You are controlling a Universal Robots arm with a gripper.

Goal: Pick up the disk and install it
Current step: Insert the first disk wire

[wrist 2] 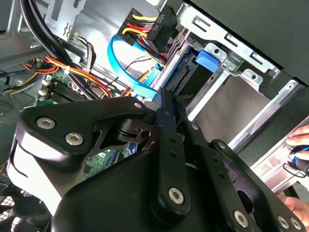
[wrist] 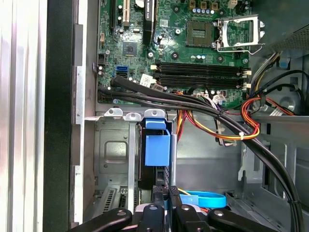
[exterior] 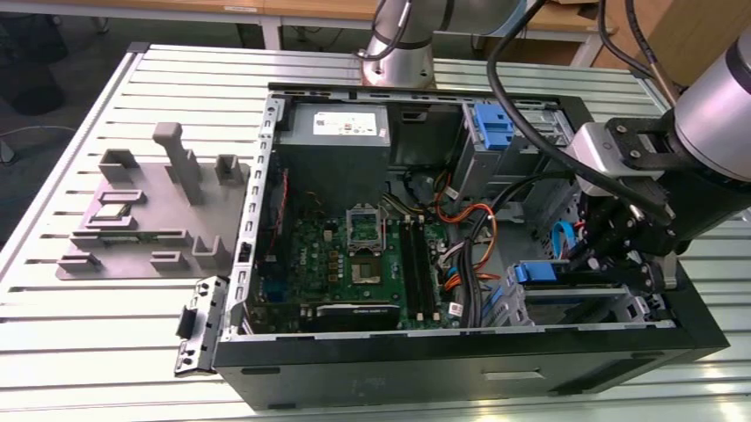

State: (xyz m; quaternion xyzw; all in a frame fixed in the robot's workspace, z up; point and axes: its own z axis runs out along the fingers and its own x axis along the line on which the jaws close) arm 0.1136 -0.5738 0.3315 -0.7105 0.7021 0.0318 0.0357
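The disk (wrist: 155, 152), edge-on with its blue bracket showing, sits in the drive bay (wrist: 116, 154) of the open computer case (exterior: 470, 369), directly beyond the gripper (wrist: 166, 193), whose fingers are pressed narrowly together behind its edge.

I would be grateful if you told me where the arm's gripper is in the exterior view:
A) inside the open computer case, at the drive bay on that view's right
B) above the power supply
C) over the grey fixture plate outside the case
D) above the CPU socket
A: the gripper hangs inside the open computer case, beside the blue-tabbed drive bay on the exterior view's right, away from the grey fixture plate.
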